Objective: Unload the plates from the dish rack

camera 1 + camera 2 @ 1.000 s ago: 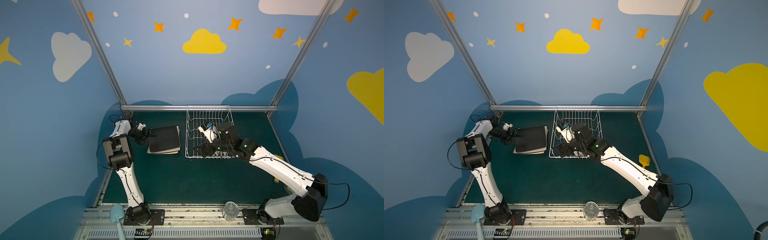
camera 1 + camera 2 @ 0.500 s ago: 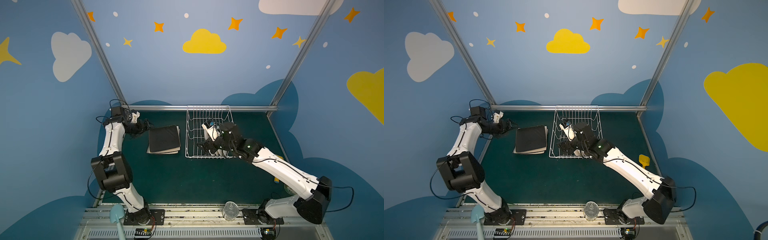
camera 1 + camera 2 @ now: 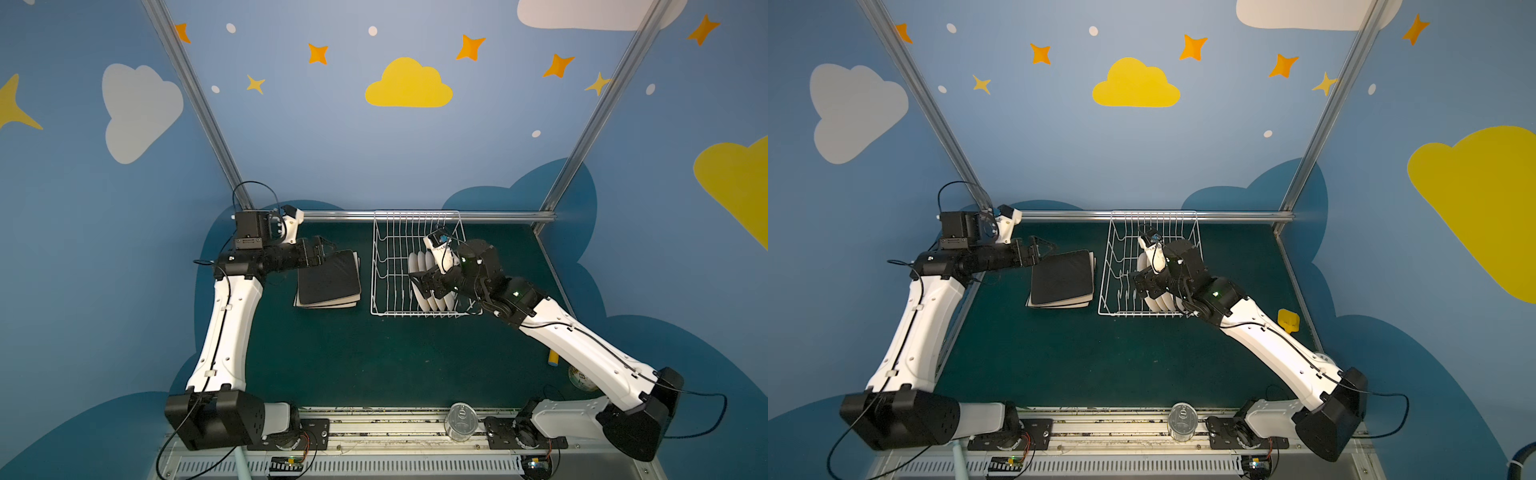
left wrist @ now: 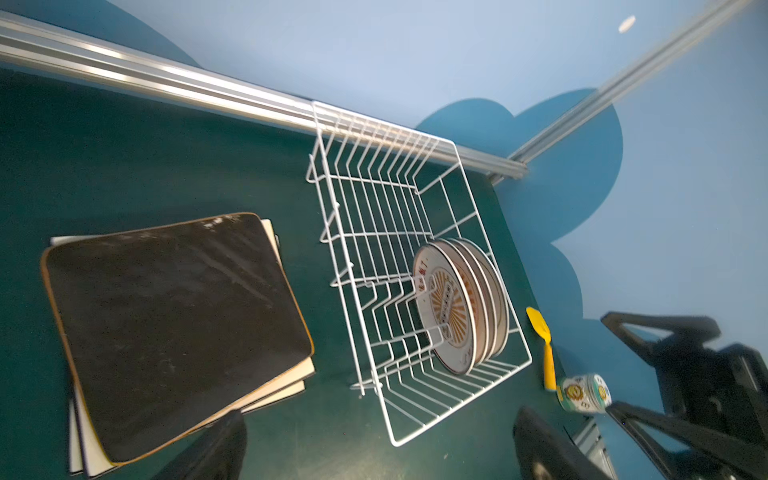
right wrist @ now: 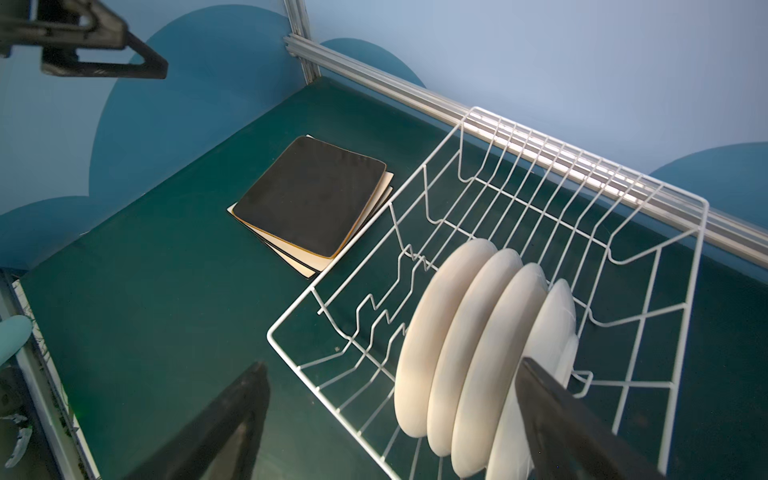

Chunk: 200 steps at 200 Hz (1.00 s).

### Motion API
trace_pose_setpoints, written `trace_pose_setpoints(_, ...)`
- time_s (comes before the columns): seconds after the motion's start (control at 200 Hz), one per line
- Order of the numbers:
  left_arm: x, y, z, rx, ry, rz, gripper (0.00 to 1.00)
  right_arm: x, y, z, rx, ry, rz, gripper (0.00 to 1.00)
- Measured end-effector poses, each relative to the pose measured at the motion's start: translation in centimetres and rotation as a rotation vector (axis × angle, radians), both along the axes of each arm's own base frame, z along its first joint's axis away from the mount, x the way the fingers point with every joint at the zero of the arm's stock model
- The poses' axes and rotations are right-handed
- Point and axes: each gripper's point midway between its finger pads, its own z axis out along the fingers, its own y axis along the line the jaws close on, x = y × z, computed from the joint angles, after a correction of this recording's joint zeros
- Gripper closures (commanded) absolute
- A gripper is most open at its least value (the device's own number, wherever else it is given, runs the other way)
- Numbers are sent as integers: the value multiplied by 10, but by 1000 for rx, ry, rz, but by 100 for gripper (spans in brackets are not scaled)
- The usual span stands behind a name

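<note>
Your left gripper [image 3: 326, 248] has its jaws spread wide with nothing between them. It hangs by the far left corner of the black square plate [image 3: 330, 277]. That plate lies flat on top of two cream square plates [image 4: 286, 384], and the stack rests on the green table [image 3: 353, 361] just beside the left wall of the dish rack [image 3: 384, 270].

Four round white plates [image 5: 478, 345] stand on edge in a tight row among the prongs, in the near right part of the rack. The left wrist view shows an orange sunburst on the face of the outermost one.

Your right gripper [image 3: 420, 282] hovers over that row, fully open and holding nothing. In the right wrist view its two fingers [image 5: 557, 415] straddle the plates. You cannot tell from there whether a pad touches the last plate, but the left wrist view shows the plates uncovered. A yellow spatula [image 4: 544, 353] lies on the table right of the rack.
</note>
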Motion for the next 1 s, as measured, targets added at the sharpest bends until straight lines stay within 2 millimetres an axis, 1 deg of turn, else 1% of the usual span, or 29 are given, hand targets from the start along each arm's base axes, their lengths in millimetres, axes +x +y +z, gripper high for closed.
trace_pose_setpoints(0.075, -9, -18, -10, -15, 11, -11, 2, 0, -7, -5, -8, 16, -17, 8)
trace_pose_setpoints(0.145, -15, -33, -26, -22, 44, -5, 2, 2, -14, -8, -15, 33, -40, 8)
trace_pose_setpoints(0.245, -20, -53, -41, -25, 84, 1, 3, 6, -26, -11, -19, 49, -83, 8)
trace_pose_setpoints(0.32, -22, -66, -45, -31, 88, 4, 3, 7, -36, -15, -20, 67, -112, 8)
trace_pose_setpoints(0.481, -22, -94, -44, -50, 76, -1, 5, 4, -54, -21, -33, 104, -158, 8)
trace_pose_setpoints(0.586, -17, -115, -53, -49, 94, -17, 8, 1, -61, -26, -46, 125, -177, 8)
trace_pose_setpoints(0.686, -10, -135, -73, -40, 139, -32, 12, -3, -68, -33, -62, 145, -192, 8)
trace_pose_setpoints(0.761, -4, -148, -89, -29, 178, -43, 12, -5, -73, -36, -73, 155, -205, 8)
trace_pose_setpoints(0.831, 2, -160, -99, -23, 203, -55, 13, -7, -77, -38, -76, 158, -218, 8)
trace_pose_setpoints(0.911, 12, -173, -102, -20, 212, -72, 15, -8, -81, -38, -75, 161, -234, 8)
trace_pose_setpoints(1.001, 25, -185, -102, -21, 211, -88, 20, -9, -84, -38, -71, 160, -249, 8)
